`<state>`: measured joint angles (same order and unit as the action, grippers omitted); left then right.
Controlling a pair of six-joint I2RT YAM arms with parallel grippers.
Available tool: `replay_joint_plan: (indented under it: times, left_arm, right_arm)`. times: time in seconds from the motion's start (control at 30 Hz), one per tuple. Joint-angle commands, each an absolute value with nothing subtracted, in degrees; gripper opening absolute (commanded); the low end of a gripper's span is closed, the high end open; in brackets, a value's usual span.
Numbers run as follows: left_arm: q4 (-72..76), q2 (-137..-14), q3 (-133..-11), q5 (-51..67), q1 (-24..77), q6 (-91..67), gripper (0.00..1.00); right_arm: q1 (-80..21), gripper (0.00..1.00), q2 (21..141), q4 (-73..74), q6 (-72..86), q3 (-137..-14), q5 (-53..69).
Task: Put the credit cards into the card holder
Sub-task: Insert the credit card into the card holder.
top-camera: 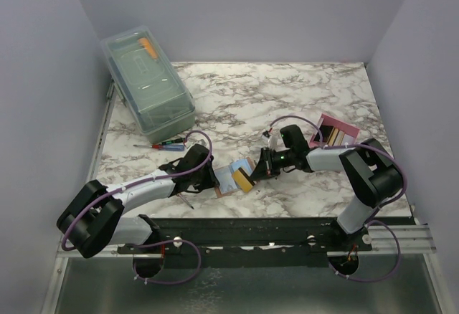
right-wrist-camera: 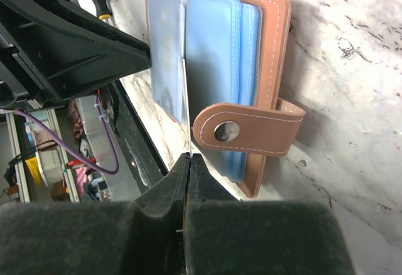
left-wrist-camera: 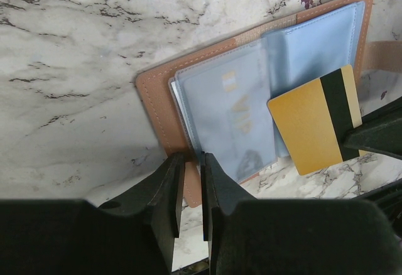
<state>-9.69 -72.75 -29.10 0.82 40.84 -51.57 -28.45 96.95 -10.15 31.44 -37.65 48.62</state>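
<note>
Your card holder (top-camera: 231,178) lies open on the marble table (top-camera: 287,92), between the two arms and towards the near edge. Its tan cover faces down and its pale blue pockets face up.

The left jaws, on your left arm (top-camera: 136,196), are closed to a narrow gap on the near edge of the card holder's tan cover. In the left wrist view one fingertip (left-wrist-camera: 176,187) sits either side of that edge.

The right jaws, on your right arm (top-camera: 330,158), are pressed together on a yellow card (left-wrist-camera: 308,130) with a dark stripe. They grip it at its striped end. The card's free end overlaps the blue pocket on the far page. You cannot tell from these views whether it has gone inside the pocket or only rests on top. From the right wrist the card shows edge-on as a thin line running up from the fingertips (right-wrist-camera: 179,168).

The closing strap (right-wrist-camera: 251,130) with its round snap sticks up from the holder's right edge.

A pink tray (top-camera: 333,131) with cards in it stands just beyond the right arm. A clear lidded box (top-camera: 147,84) sits at the far left, with screwdrivers (top-camera: 165,143) lying on the table just in front of it.
</note>
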Motion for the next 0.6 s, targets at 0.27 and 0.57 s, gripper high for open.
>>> replay_joint_plan:
  times: [0.27,0.57]
  left_arm:
    - [-12.74,-72.95,-26.89,-1.88,40.78,-50.98,0.23]
    - [-12.66,-72.67,-26.83,-1.68,40.70,-50.89,0.23]
  right_arm:
    - [-28.81,0.00,94.93,-7.91,29.97,-36.30,46.42]
    - [-28.75,0.00,93.85,-7.30,29.84,-35.95,46.12]
